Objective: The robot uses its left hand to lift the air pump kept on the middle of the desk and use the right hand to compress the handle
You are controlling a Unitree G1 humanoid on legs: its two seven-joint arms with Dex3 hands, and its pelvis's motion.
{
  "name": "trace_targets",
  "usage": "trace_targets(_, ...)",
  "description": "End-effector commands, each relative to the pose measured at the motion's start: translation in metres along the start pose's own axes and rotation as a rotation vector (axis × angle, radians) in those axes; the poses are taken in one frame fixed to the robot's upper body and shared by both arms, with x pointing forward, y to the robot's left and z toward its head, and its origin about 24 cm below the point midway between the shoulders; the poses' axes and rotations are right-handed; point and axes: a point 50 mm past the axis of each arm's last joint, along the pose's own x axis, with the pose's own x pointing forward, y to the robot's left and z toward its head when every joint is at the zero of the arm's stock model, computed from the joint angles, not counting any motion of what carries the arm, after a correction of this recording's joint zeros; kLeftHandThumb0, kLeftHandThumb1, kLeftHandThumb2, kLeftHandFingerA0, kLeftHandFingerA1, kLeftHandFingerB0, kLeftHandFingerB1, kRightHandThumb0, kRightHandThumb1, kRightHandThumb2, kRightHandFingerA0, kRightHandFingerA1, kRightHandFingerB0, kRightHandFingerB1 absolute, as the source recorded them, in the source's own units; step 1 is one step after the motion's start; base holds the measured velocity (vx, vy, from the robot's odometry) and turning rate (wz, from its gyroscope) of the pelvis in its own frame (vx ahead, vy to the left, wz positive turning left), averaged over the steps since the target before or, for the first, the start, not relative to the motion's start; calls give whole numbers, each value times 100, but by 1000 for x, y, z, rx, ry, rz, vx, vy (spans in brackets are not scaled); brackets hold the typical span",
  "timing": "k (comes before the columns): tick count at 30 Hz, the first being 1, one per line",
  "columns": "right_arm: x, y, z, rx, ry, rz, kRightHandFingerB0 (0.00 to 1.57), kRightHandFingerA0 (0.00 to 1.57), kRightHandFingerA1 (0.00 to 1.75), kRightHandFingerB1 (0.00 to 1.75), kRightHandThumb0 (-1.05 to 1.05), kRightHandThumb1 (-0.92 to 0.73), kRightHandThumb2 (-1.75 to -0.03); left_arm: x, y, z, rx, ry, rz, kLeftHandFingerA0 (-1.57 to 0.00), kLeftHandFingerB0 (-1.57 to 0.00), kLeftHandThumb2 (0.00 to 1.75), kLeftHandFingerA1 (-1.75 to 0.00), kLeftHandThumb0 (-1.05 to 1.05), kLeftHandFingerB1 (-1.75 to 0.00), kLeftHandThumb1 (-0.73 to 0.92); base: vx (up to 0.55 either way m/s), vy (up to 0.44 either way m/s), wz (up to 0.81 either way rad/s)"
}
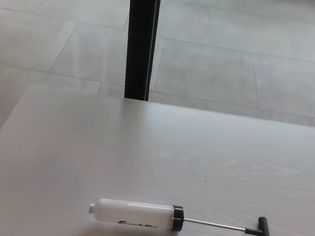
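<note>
Pump (136, 213) lies flat on the pale surface (82, 142), near the front edge and a little toward the robot's right of the middle. Its long axis runs almost straight across the picture, left to right, with a slight tilt: the handle end sits a touch nearer the camera than the nozzle end. The white barrel (130, 213) takes up the robot's left part of the tool, with a small nozzle stub (91, 207) at its far left tip, so the outlet points to the robot's left. Dark lettering shows along the barrel's lower side, too small to read. A black collar (176, 218) caps the barrel's right end. From it a thin metal rod (215, 225) is drawn well out, ending in a black T-handle (265, 234) that points to the robot's right; the crossbar lies at an angle across the rod. A soft shadow falls just in front of the tool.

Neither hand shows in the head view, so nothing can be said of their fingers, and nothing touches the tool.

Beyond the back edge is a tiled floor (243, 71), and a black post (141, 34) stands upright behind the surface.
</note>
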Motion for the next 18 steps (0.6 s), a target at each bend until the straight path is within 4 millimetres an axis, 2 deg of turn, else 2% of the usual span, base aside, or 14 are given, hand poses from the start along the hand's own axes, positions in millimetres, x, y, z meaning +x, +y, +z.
trace_targets(1,-3,-28,18,205,-99,-27,25,57,83,65,-83,-70,-62,-5,17,5,-195,-66,-31,-56,-51,60,-63,-50,-45,67,0,0,0)
trace_targets(4,-6,-39,17,291,-99,-62,25,58,90,64,-83,-75,-63,-7,21,3,-214,-64,-31,-49,-41,61,-58,-52,-43,71,0,0,0)
trace_targets(5,-8,-49,16,326,-98,-93,25,50,89,64,-85,-77,-63,-8,26,1,-225,-55,-7,-43,-35,90,-60,-57,-52,59,0,0,0)
trace_targets(6,-9,-56,17,373,-100,-121,24,49,91,66,-85,-72,-63,-9,29,1,-250,-53,7,-40,-36,61,-53,-57,-40,68,0,0,0)
trace_targets(7,-10,-67,25,495,-132,-189,21,43,97,73,-85,-77,-63,-12,37,5,-348,-68,26,-27,-26,88,-58,-62,-52,53,0,0,0)
trace_targets(8,-10,-73,29,526,-144,-220,20,45,87,69,-90,-59,-98,-12,39,9,-384,-83,38,-35,-31,59,-53,-55,-42,70,0,0,0)
trace_targets(10,-10,-79,35,533,-150,-249,19,47,89,69,-91,-61,-100,-12,41,13,-399,-110,51,-36,-30,60,-50,-55,-40,70,0,0,0)
trace_targets(11,-10,-82,38,543,-157,-263,19,47,89,69,-91,-61,-100,-12,42,15,-402,-127,57,-36,-30,60,-50,-55,-40,70,0,0,0)
trace_targets(12,-9,-86,51,592,-202,-279,13,29,102,80,-93,-81,-63,-11,43,27,-549,-159,64,-39,-35,60,-56,-52,-43,67,0,0,0)
trace_targets(14,-9,-91,67,631,-240,-300,5,20,110,88,-94,-81,-65,-10,44,40,-591,-205,93,-48,-41,60,-69,-53,-46,69,0,0,0)
trace_targets(15,-9,-97,83,665,-288,-312,0,21,81,67,-100,-68,-114,-11,48,52,-642,-266,116,-48,-41,60,-60,-53,-44,68,0,0,0)
trace_targets(16,-11,-101,95,673,-315,-330,0,34,88,67,-95,-66,-113,-12,50,60,-734,-330,103,-39,-34,86,-63,-54,-54,55,0,0,0)
trace_targets(17,-11,-101,95,675,-314,-330,0,34,88,67,-95,-66,-113,-12,50,60,-735,-330,103,-39,-34,86,-63,-54,-54,55,0,0,0)
trace_targets(18,-12,-105,106,665,-345,-336,0,16,111,78,-95,-89,-65,-12,49,67,-783,-361,123,-43,-42,60,-56,-53,-45,66,0,0,0)
